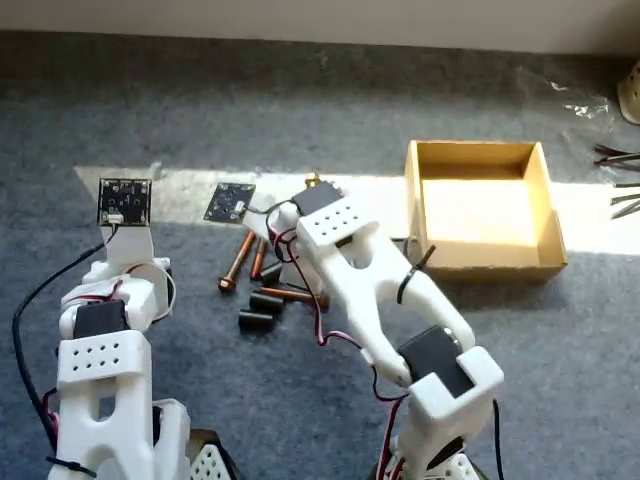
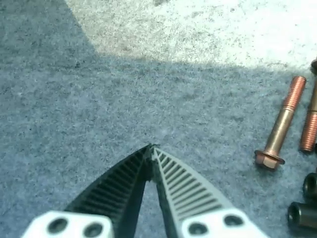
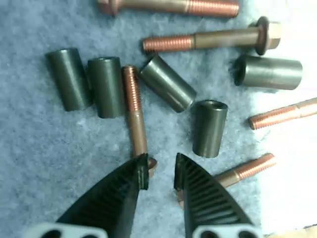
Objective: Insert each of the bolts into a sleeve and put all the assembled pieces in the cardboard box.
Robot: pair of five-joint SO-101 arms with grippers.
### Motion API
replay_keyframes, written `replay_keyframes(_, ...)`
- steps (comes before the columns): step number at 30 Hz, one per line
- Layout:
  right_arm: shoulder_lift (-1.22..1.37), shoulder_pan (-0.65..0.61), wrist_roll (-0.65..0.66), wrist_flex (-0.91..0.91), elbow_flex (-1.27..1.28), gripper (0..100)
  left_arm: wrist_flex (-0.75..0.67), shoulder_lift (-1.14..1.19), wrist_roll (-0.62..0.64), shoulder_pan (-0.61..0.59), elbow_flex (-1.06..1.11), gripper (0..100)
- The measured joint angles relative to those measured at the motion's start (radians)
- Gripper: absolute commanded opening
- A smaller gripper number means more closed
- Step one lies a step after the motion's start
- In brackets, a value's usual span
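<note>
You're working in a small hobby workshop: your counter (image 1: 250,110) is covered in grey carpet-like felt, with loose copper-coloured bolts (image 1: 238,262), dark sleeves (image 1: 256,320) and a cardboard box (image 1: 480,256) on it. What look like tool handles (image 1: 622,155) lie at its edge.

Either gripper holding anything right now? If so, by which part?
Nothing is held. Left gripper is shut on nothing, over bare carpet. Right gripper is open at the head end of a bolt lying flat, not clamping it.

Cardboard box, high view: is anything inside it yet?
Inside the cardboard box I can see bare cardboard floor and no assembled pieces. Its near wall hides a thin strip of the floor right behind it, so that part cannot be checked.
</note>
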Motion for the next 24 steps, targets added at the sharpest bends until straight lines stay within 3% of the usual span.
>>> replay_keyframes(17, 0.153, 0.005, 0.041, 0.0, -0.158, 15.2, 0.0, 0.0, 0.0, 0.0, 0.0, 1)
replay_keyframes(24, 0.153, 0.025, 0.061, -0.107, -0.11, 15.2, -0.02, 0.0, 0.0, 0.0, 0.012, 1)
